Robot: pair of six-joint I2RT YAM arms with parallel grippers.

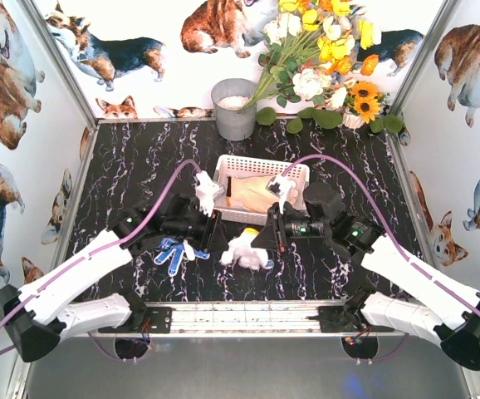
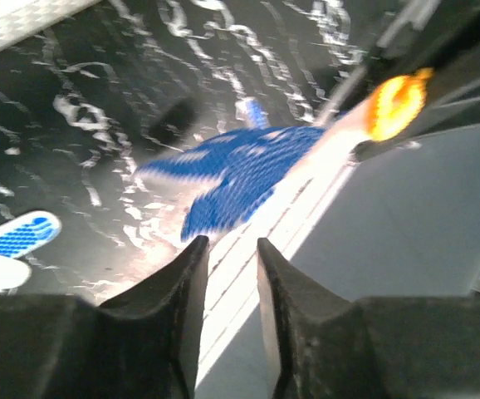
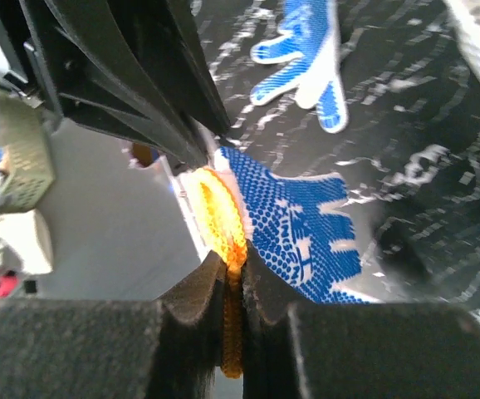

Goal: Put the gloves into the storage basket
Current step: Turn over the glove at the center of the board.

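My right gripper is shut on the orange cuff of a blue-dotted glove and holds it just above the table. In the top view the same gripper has this glove hanging from it in front of the storage basket. My left gripper is open and empty, pointing at the held glove, which is blurred. In the top view it sits just left of that glove. A second dotted glove lies flat on the table by the left gripper. Cream gloves lie inside the basket.
A grey metal bucket stands behind the basket, with artificial flowers at the back right. The flat glove also shows in the right wrist view and the left wrist view. A metal rail runs along the near edge.
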